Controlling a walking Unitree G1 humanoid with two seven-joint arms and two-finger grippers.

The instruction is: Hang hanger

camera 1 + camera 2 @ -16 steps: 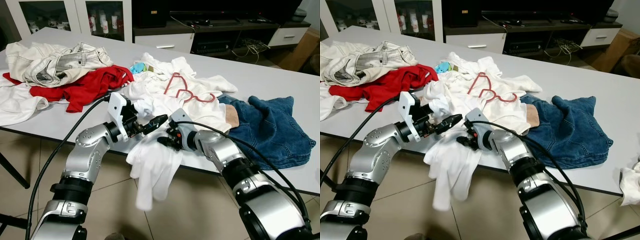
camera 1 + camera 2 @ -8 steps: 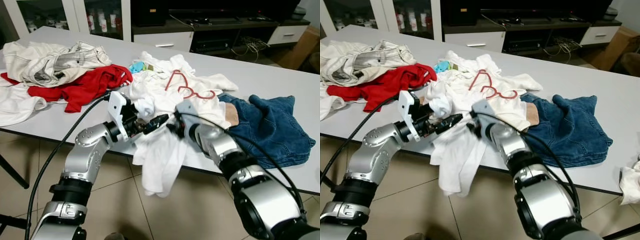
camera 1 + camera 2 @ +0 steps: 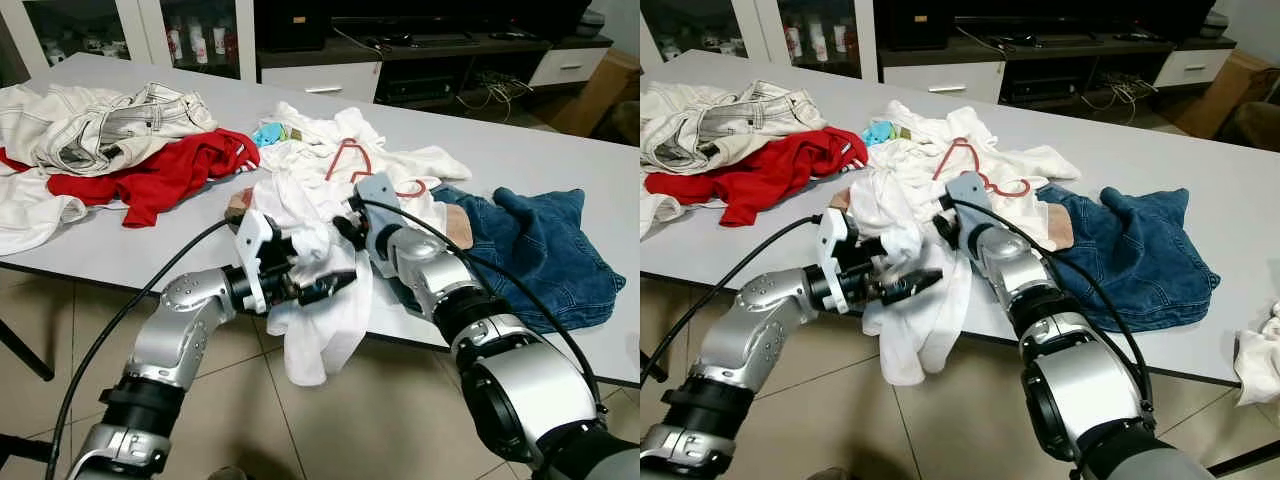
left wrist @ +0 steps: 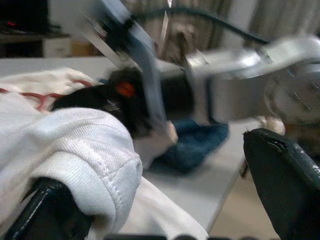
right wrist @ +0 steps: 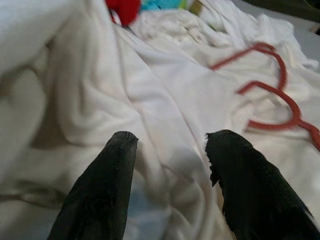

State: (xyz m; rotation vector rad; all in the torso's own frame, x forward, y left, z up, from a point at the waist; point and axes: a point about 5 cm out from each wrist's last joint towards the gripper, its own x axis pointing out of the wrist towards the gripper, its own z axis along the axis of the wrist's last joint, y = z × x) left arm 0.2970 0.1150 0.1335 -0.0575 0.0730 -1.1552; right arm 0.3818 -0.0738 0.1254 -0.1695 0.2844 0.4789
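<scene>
Hanger sat at 1 o'clock beyond the right gripper, jaws wide; left gripper jaws pinched the white shirt.

white shirt draping table edge, red hanger lying uncovered

Four cameras: two on the head, one on each wrist.

The two head views look forward and down from up high at the table; both share the white shirt, red hanger and both arms. The left wrist view sits very close to the shirt, facing the right arm. The right wrist view looks along its fingers, close over shirt and hanger.
</scene>
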